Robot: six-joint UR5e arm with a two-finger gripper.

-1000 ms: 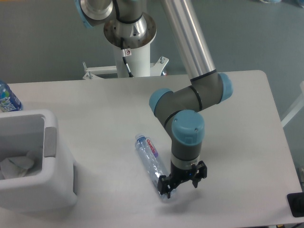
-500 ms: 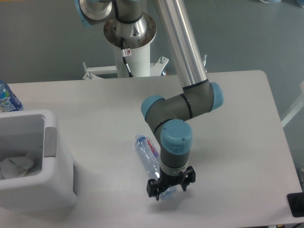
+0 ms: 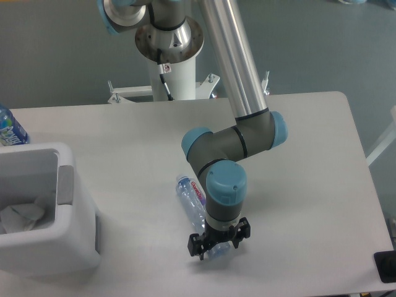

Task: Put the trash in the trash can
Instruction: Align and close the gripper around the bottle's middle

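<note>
The slim clear bottle (image 3: 193, 201) with the red-purple label lies on the white table, cap pointing to the back left. My gripper (image 3: 219, 242) points straight down over the bottle's base end, low at the table. Its fingers stand open on either side of the base, which is partly hidden under the wrist. The crumpled white tissue (image 3: 20, 217) lies inside the white trash can (image 3: 74, 244) at the front left. The can's grey recessed patch (image 3: 65, 184) faces the bottle.
A bottle with a blue label (image 3: 9, 127) stands at the table's left edge behind the trash can. A black object (image 3: 385, 266) sits at the front right corner. The robot's base (image 3: 170, 46) stands behind the table's back edge.
The gripper has moved left and a little toward the front, from beside the bottle's base to straddling it. The bottle and the trash can have not moved.
</note>
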